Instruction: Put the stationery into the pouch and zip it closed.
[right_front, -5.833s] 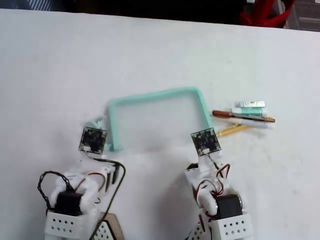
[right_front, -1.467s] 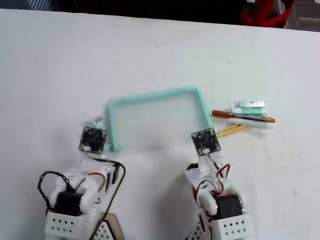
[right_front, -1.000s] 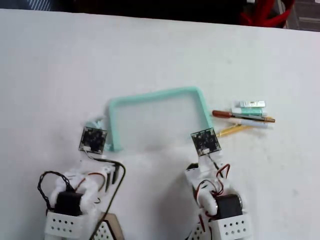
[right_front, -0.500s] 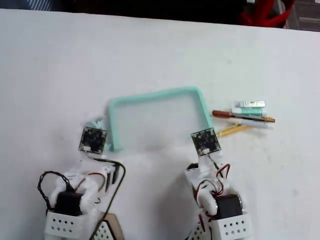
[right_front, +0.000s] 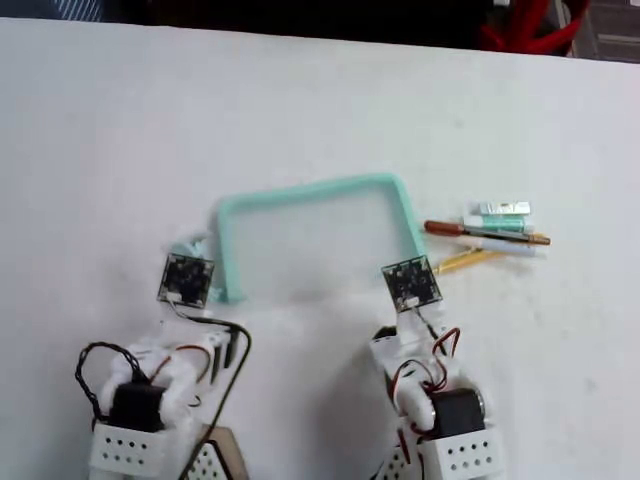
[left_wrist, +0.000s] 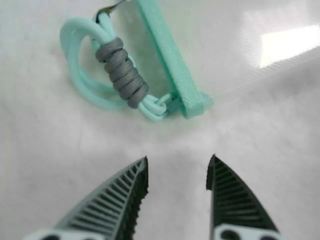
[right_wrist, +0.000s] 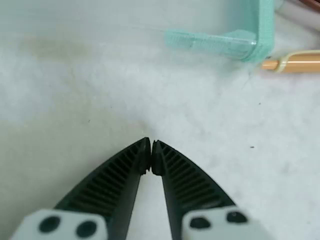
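Pouch (right_front: 315, 235) flat on table (right_front: 300, 100), pens (right_front: 488, 235) just beside it — near right corner hidden under wrist camera (right_front: 187, 278). Left wrist: left gripper (left_wrist: 177, 172) spread, empty, near cord loop (left_wrist: 100, 75). Right wrist: right gripper (right_wrist: 151, 149) tips together, empty — gold pen (right_wrist: 295, 64) cut off.

legible text: none | print on teal-and-white stationery piece (right_front: 503, 210): too small to read
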